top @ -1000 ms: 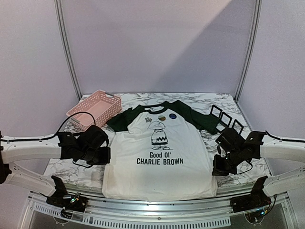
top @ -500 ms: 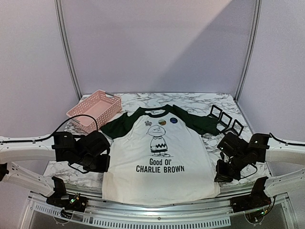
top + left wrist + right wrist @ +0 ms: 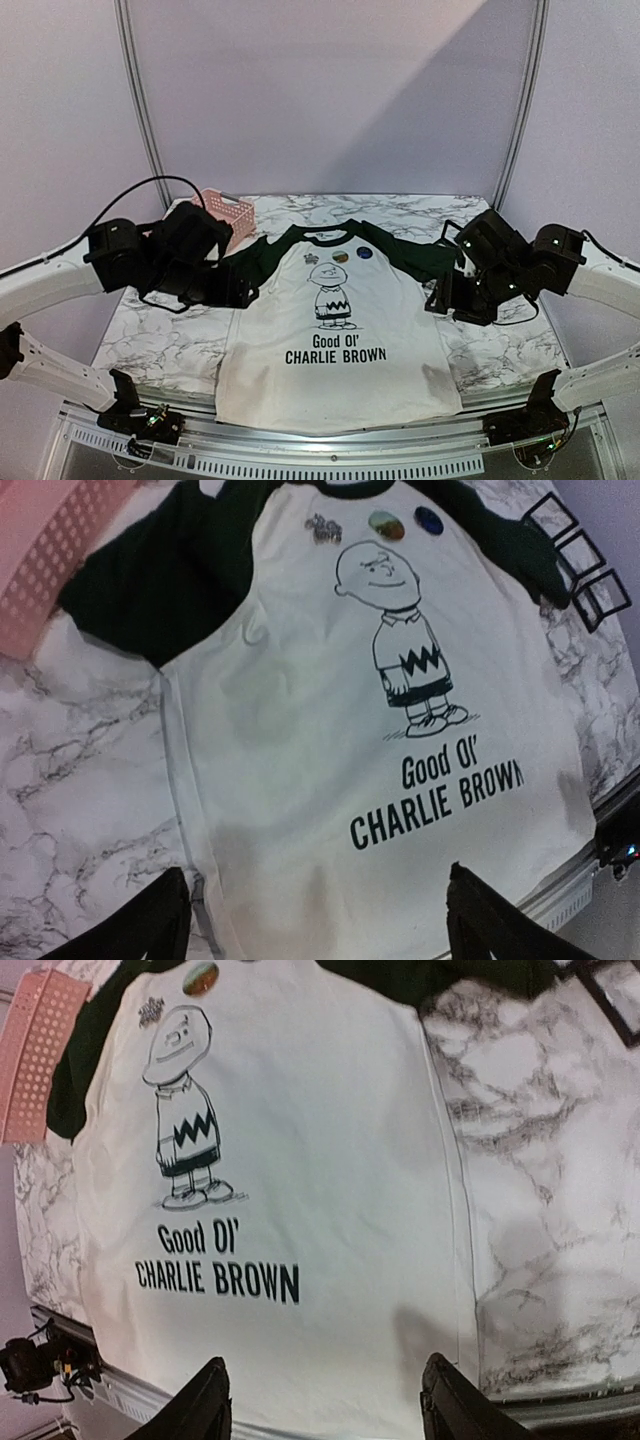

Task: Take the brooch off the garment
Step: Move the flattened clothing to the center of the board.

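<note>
The garment (image 3: 335,340) lies flat on the marble table, a white T-shirt with dark green sleeves and black print. Three brooches sit in a row under its collar: a silver one (image 3: 322,528), an orange-green round one (image 3: 386,524) and a blue round one (image 3: 428,520). They also show in the top view, the silver brooch (image 3: 312,256) at the left of the row. My left gripper (image 3: 318,920) hovers open above the shirt's lower left part, holding nothing. My right gripper (image 3: 325,1400) hovers open above its lower right part, also holding nothing.
A pink basket (image 3: 40,560) stands at the back left beside the left sleeve, half hidden behind my left arm (image 3: 130,260) in the top view. Black square frames (image 3: 585,560) lie by the right sleeve. The table's near edge (image 3: 330,440) runs just below the hem.
Both grippers have gone from shut to open. Both arms have risen from the shirt's lower sides and swung back toward the sleeves. The shirt had slid slightly toward the near edge.
</note>
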You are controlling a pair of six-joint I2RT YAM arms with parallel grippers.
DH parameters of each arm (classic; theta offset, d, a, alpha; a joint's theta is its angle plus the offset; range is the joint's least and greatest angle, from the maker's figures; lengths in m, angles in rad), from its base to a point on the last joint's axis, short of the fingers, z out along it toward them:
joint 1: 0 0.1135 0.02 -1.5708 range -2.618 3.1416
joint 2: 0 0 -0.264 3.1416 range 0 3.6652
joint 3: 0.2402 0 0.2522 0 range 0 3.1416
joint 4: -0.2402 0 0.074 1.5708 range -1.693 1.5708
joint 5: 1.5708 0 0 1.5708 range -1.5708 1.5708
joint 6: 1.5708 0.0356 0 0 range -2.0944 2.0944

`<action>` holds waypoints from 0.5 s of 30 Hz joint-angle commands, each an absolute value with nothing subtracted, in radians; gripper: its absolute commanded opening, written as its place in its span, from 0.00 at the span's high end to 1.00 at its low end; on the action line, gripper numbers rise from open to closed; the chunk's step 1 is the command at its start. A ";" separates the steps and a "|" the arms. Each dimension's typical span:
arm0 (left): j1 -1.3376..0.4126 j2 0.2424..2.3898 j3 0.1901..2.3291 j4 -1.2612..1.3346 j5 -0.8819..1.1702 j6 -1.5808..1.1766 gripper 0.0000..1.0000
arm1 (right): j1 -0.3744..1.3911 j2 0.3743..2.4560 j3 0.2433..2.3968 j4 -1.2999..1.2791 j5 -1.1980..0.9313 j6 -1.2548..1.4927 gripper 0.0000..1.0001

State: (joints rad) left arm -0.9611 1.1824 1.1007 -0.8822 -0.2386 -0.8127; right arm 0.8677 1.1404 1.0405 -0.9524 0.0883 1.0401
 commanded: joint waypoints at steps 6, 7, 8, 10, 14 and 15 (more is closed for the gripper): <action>-0.822 1.617 1.530 -0.899 -0.175 -0.408 0.08 | 0.646 1.349 1.218 -0.651 0.137 0.633 0.32; -0.805 1.648 1.560 -0.890 -0.164 -0.393 0.08 | 0.624 1.401 1.242 -0.626 0.129 0.600 0.31; -0.787 1.705 1.584 -0.877 -0.145 -0.383 0.08 | 0.600 1.441 1.266 -0.603 0.110 0.577 0.31; -0.749 1.792 1.628 -0.863 -0.115 -0.376 0.08 | 0.564 1.516 1.308 -0.558 0.061 0.520 0.31; -0.721 1.935 1.717 -0.855 -0.172 -0.334 0.08 | 0.516 1.659 1.407 -0.514 0.013 0.444 0.28; -0.714 1.968 1.748 -0.858 -0.197 -0.326 0.07 | 0.506 1.700 1.438 -0.514 -0.017 0.433 0.28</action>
